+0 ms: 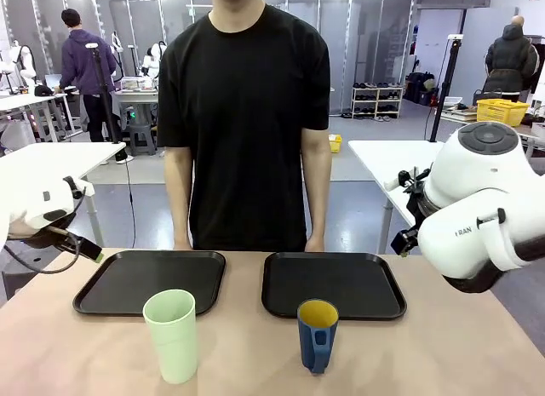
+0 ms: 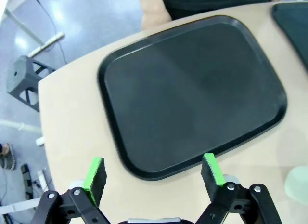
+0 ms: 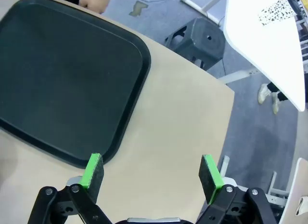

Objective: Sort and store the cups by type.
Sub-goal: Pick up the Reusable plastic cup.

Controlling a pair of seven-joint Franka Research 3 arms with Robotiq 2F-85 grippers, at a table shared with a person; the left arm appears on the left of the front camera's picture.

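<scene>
Left gripper (image 2: 154, 170) and right gripper (image 3: 151, 170) hang released, empty; a careless sideways reach could topple the tall green tumbler (image 1: 171, 335).

**Three Cameras, Two Trays in Common**

The front camera sits at the robot's side of the table (image 1: 247, 353) and faces the person (image 1: 247, 115) at 12 o'clock. The wrist cameras look down from close over the left gripper (image 2: 153, 166) and the right gripper (image 3: 150, 165). One takes in the left tray (image 2: 192, 89), the other the right tray (image 3: 57, 79) at 10 o'clock. The front view shares both trays.
</scene>
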